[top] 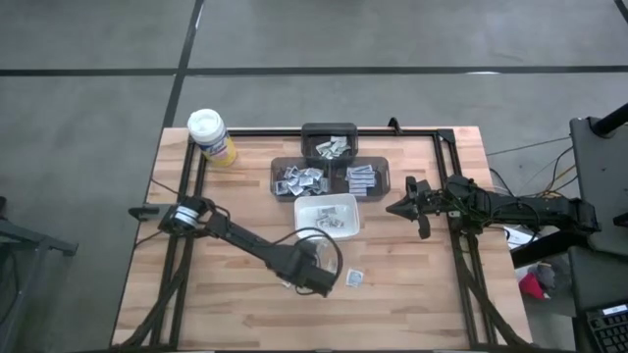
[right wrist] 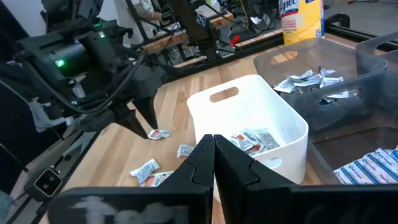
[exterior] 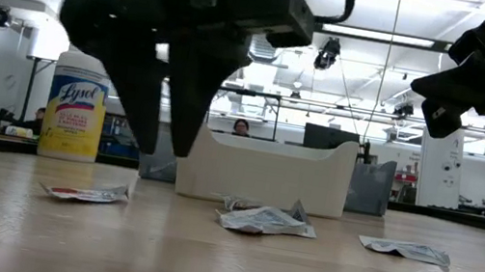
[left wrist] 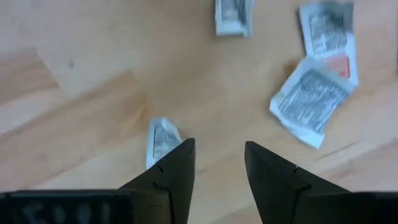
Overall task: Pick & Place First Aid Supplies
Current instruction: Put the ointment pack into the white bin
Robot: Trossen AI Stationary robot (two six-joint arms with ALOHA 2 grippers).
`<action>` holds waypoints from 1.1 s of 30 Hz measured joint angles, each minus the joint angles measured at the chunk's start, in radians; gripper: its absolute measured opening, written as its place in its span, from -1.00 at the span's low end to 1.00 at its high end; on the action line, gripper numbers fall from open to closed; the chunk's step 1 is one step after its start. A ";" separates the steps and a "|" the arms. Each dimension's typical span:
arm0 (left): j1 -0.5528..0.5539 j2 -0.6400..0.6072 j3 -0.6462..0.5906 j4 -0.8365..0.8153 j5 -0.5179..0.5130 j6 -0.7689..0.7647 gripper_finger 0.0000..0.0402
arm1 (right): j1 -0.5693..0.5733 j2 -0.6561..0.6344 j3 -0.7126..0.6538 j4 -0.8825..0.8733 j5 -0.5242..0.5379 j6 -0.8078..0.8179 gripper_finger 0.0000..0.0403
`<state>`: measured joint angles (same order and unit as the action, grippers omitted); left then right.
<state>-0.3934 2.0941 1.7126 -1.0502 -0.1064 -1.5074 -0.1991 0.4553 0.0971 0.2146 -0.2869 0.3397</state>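
The wooden table [top: 412, 294] runs wide under me, boxed in by a dark metal frame [top: 461, 255] along its sides, and most of its near half is bare board with free room to travel. Beyond the far edge the low view looks into a bright workshop with ceiling lights and monitors, where a person sits behind the white dish [exterior: 266, 171]. Three dark bins [top: 329, 167] sit past that dish, each holding packets. The yellow canister [exterior: 75, 117] at the far left corner reads "Lysol". My left gripper [left wrist: 219, 163] hangs low over the boards just near of the dish, fingers parted a moderate gap and holding nothing; one first aid packet [left wrist: 160, 140] lies just beside my left finger, and several loose packets [left wrist: 311, 99] lie scattered ahead of it. More packets [right wrist: 252, 142] lie inside the dish. My right gripper [right wrist: 214, 155] waits raised at the table's right side, fingers pressed together, empty.
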 joint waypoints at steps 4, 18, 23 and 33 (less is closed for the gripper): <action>-0.020 0.000 -0.016 -0.004 -0.009 -0.057 -0.25 | 0.000 0.000 0.000 0.000 0.000 0.000 -0.96; -0.029 0.000 -0.097 0.054 -0.023 -0.095 -0.25 | 0.000 0.000 0.000 0.000 0.000 0.000 -0.96; -0.029 0.000 -0.127 0.059 -0.023 -0.103 -0.25 | 0.000 0.000 0.000 0.000 0.000 0.000 -0.96; -0.028 -0.004 -0.180 0.159 -0.026 -0.108 -0.52 | 0.000 0.000 0.000 0.000 0.000 -0.002 -0.96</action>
<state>-0.4217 2.0899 1.5326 -0.8908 -0.1323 -1.6159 -0.1990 0.4549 0.0975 0.2146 -0.2867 0.3378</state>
